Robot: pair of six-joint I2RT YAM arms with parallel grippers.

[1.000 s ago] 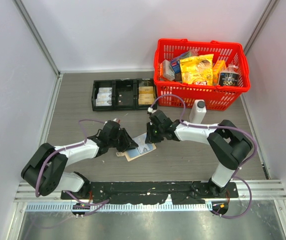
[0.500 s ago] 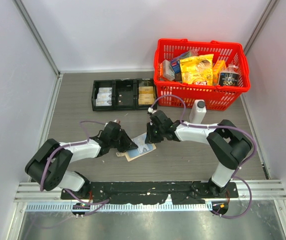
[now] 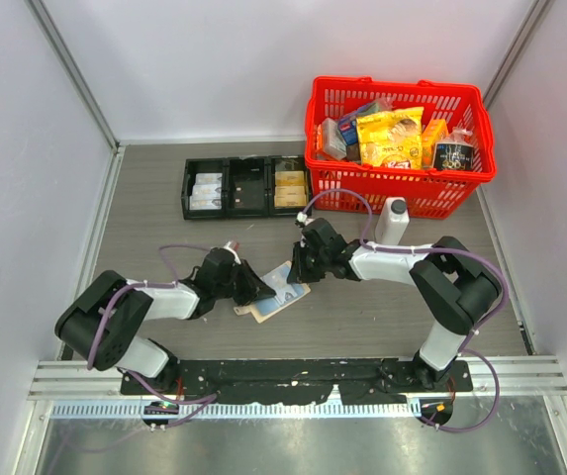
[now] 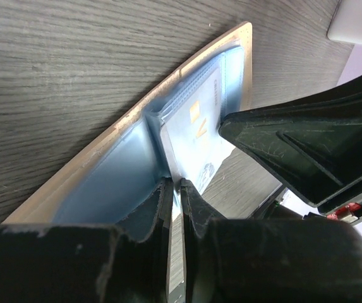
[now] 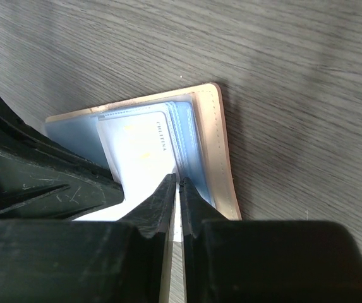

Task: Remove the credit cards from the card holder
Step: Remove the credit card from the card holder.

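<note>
The tan card holder (image 3: 261, 311) lies open on the table between the arms, its pale blue inside up (image 4: 105, 183) (image 5: 222, 145). A pale credit card (image 3: 285, 289) sticks partly out of its sleeves (image 4: 196, 136) (image 5: 136, 142). My left gripper (image 3: 256, 292) comes in from the left. Its jaws (image 4: 175, 184) are shut on the thin near edge of the card beside a blue sleeve. My right gripper (image 3: 301, 269) comes in from the right. It (image 5: 177, 180) is shut on a thin sleeve edge of the holder right next to the card. Any other cards are hidden.
A black three-compartment tray (image 3: 245, 186) sits at the back left. A red basket (image 3: 398, 85) full of packets stands at the back right. A white bottle (image 3: 392, 220) stands in front of the basket, close to the right arm. Walls close in both sides.
My left gripper's jaws have closed onto the card's edge and the left arm has edged slightly toward the holder. The right gripper has stayed shut in place.
</note>
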